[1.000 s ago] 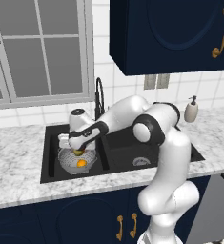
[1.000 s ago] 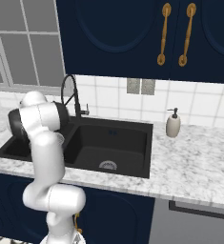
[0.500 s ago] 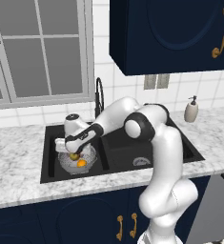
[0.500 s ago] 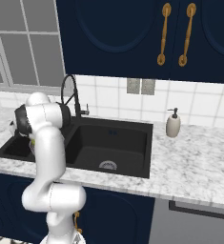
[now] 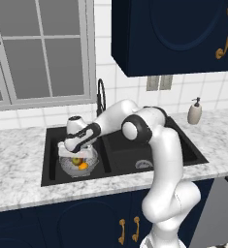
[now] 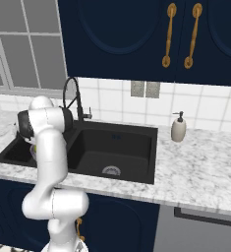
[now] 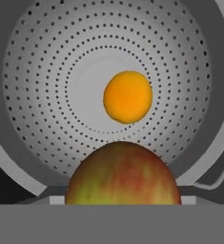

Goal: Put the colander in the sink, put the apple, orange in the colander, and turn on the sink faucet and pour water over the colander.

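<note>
Item one, nearest: the apple (image 7: pixel 123 174), yellow-red, is sitting closest to the hand camera, low in the hand view, with the claw's fingertips showing on either side of it. In the left base view the apple (image 5: pixel 75 161) is showing directly below the claw (image 5: pixel 74 151); whether the claw is pinching it or standing spread around it cannot be told.

Item two: the orange (image 7: pixel 127 96), evenly bright, is lying on the perforated floor of the colander (image 7: pixel 46 86), beyond the apple and apart from it. In the left base view the orange (image 5: pixel 83 165) is resting to the right of the apple.

Item three: the colander (image 5: pixel 69 167), silver-grey and full of small holes, is standing in the left basin of the sink (image 5: pixel 50 164), with the hand hanging right over its mouth and blocking much of it.

Item four: the sink (image 6: pixel 136 147), matt black, is sitting in the marble worktop (image 5: pixel 18 150); a round steel drain (image 6: pixel 111 171) is showing in the right basin. In the right base view the arm's white body is standing in front of the left basin.

Item five: the sink faucet (image 6: pixel 72 96), a black gooseneck, is rising behind the divider between the basins.

Item six, farther: a beige soap pump bottle (image 6: pixel 178 128) is standing on the worktop (image 6: pixel 200 162) just right of the sink.

Item seven, farthest: a window (image 5: pixel 35 48), a tiled wall and dark blue wall cabinets (image 6: pixel 131 34) with brass handles.
</note>
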You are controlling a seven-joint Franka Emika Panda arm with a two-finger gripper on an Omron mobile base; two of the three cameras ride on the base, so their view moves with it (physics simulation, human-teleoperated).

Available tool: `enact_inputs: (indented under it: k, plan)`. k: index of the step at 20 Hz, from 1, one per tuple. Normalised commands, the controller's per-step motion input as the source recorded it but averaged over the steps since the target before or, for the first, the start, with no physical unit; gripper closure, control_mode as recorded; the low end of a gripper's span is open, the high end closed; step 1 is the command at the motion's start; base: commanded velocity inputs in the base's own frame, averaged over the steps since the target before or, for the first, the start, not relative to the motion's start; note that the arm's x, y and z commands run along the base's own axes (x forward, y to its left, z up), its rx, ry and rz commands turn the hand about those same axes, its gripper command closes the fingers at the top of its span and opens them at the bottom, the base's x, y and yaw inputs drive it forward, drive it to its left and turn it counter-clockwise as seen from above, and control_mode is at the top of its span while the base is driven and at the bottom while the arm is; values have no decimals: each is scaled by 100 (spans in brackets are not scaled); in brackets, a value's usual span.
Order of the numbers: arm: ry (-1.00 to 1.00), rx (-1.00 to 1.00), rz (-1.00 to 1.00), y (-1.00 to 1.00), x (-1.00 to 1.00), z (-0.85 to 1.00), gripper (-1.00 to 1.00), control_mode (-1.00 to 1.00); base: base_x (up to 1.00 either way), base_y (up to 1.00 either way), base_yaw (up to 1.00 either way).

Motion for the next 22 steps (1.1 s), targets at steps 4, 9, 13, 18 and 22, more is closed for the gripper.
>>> enact_inputs:
  k: [4,9,13,18,22]
  plan:
    - [5,-2,0,-3,0,0,-100,-100,0,0,0]
    - [9,0,0,-15,-6,8,-100,-100,0,0,0]
    - [7,0,1,-4,-3,24,-100,-100,0,0,0]
    - [3,0,5,-1,-35,76,-100,-100,0,0,0]
    - [0,-1,9,-18,-80,70,-100,-100,0,0,0]
